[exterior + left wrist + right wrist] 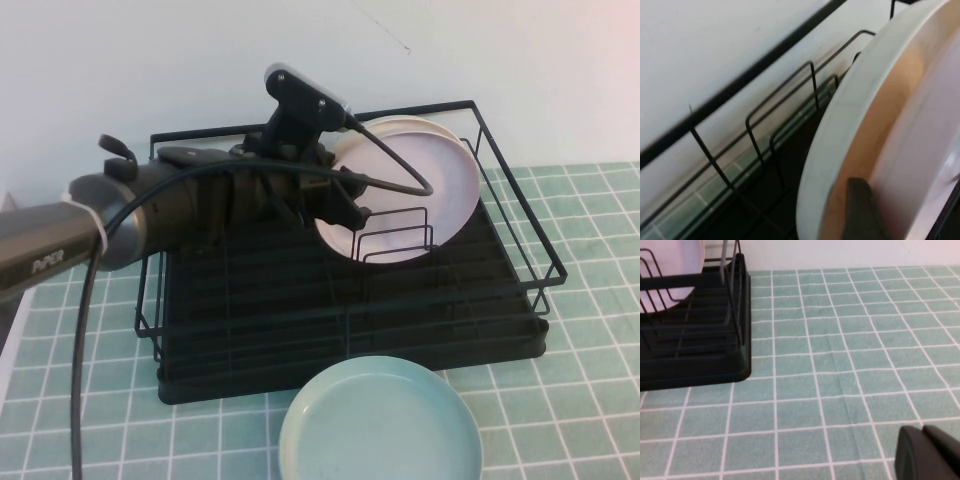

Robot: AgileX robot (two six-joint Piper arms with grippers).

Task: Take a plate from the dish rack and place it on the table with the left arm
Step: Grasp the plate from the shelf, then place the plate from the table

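**Left gripper at the pink plate inside the dish rack**

Nearest the high camera, a light blue plate (380, 422) lies flat on the table (590, 400), just in front of the dish rack (350, 340) and touching or nearly touching its front edge. Behind it, the black wire rack holds two plates standing on edge among the upright wire dividers (395, 240) at the rack's back right. The pale pink plate (420, 190) faces forward; a cream-white plate (405, 124) stands close behind it, only its rim showing. The left arm (120, 225) reaches in from the left across the rack, a black cable (85, 350) looping along it and a grey-white camera module (305, 95) above the wrist. The left gripper (335, 205) sits at the pink plate's left rim. The left wrist view shows one dark fingertip (862, 210) between the two plates, behind the pink plate's rim; the fingers appear to straddle that rim, though whether they pinch it cannot be told. The right gripper (927, 452) shows only in its own wrist view, low over bare tiles, well apart from the rack's corner (740, 365), its fingers pressed together.
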